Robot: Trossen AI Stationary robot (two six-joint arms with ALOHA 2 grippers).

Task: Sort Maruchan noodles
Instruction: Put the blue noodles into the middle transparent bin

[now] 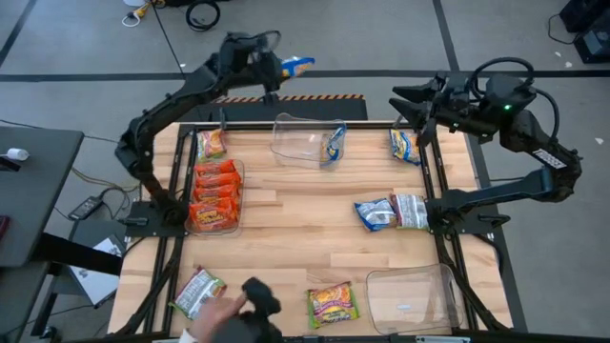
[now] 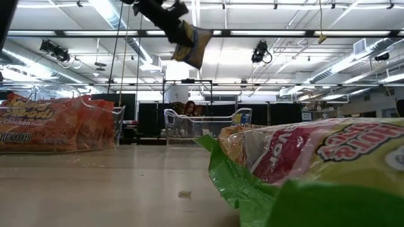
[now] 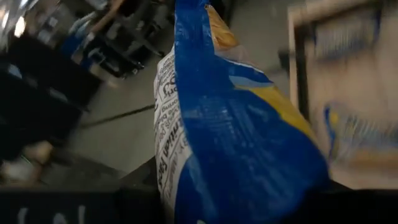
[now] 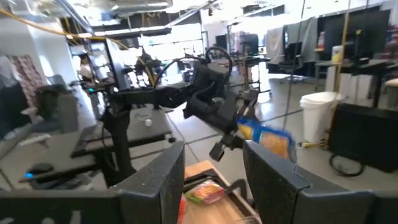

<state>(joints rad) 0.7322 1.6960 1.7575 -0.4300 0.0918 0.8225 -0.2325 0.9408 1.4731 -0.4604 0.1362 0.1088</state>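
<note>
My left gripper (image 1: 270,69) is raised high over the table's far edge and shut on a blue-and-yellow noodle packet (image 1: 298,66), which fills the left wrist view (image 3: 236,137). My right gripper (image 4: 214,186) hangs open above the far right corner, touching nothing. Orange-red packets (image 1: 214,195) lie stacked in a clear tray at the left. Another blue packet (image 1: 334,143) leans in a clear tray (image 1: 295,143) at the far middle. Loose on the wood lie blue-and-yellow (image 1: 405,145), blue (image 1: 375,214), silver-white (image 1: 412,210) (image 1: 198,291) and yellow-green (image 1: 332,305) packets. My left gripper pinches the blue-and-yellow packet between its two fingers by one short end (image 2: 182,33). The packet is lifted clear, high above the table. It hangs tilted below and beyond the fingers (image 2: 169,17), its free end (image 2: 199,60) lowest.
A third clear tray (image 1: 410,295) sits at the near right corner. One more orange packet (image 1: 212,143) lies at the far left. A person's hand with a dark object (image 1: 250,307) reaches over the near edge. Bare wood shows in the table's middle (image 1: 305,229).
</note>
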